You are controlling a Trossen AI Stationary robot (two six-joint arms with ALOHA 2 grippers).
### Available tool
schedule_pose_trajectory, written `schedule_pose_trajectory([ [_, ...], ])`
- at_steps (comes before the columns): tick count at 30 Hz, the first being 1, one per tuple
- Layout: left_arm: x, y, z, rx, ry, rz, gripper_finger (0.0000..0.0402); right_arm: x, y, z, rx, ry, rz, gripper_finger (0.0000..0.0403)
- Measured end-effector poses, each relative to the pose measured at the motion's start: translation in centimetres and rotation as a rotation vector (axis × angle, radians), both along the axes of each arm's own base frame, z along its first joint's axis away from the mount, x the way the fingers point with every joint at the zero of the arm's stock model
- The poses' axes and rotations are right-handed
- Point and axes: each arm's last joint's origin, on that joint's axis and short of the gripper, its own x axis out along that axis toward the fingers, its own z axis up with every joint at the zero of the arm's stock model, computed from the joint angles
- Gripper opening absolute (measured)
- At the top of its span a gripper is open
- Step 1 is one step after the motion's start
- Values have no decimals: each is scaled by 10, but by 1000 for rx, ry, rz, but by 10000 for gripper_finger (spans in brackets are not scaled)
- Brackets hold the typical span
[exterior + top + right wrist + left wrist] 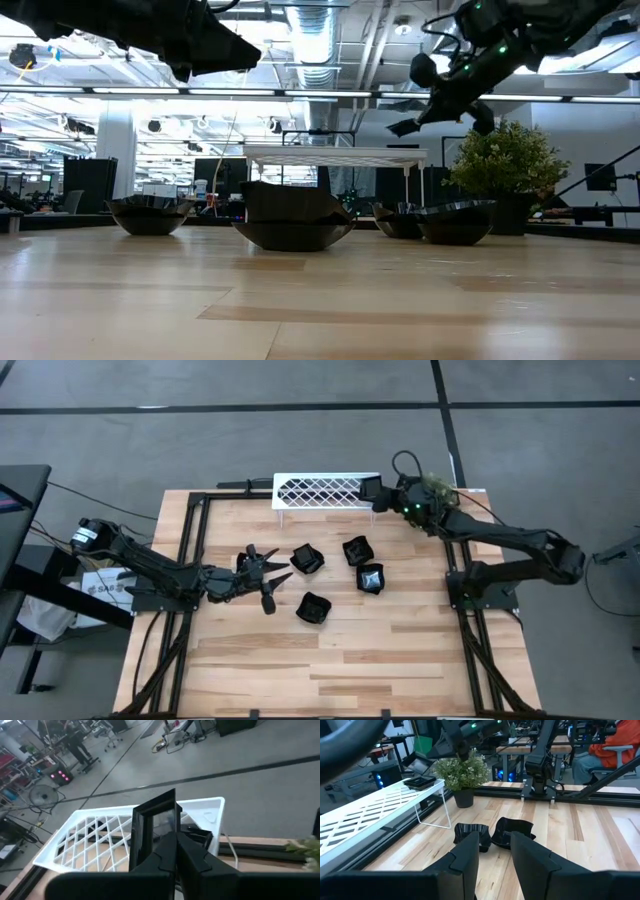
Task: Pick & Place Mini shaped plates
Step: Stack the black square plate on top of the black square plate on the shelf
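Five black mini plates (313, 607) are counted on the table (400, 660) betw. the arms, a 6th plate (371, 489) is seen on the white rack (320, 491) at the far edge. L gripper (262, 573) is held up w/ jaws apart, nothing in them, just beside the nearest plates. R gripper (385, 498) is seen over the rack's end, jaws closed on the 6th plate's edge.

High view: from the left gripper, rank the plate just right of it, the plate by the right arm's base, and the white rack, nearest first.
Measured from the left gripper:
1. Plate just right of it, mid-table.
2. Plate by the right arm's base, farther right.
3. White rack, at the table's far edge; it comes close to the second, but looks farther.
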Motion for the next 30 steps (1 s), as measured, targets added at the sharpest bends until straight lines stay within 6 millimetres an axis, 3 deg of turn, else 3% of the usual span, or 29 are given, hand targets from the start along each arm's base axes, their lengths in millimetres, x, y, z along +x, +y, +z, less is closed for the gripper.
schedule_pose_trajectory([
  [9,0,0,0,0,0,0,115,7,-6,-9,10,3,-72,0],
  [30,0,0,0,3,1,-1,115,14,10,-12,29,8,-64,0],
])
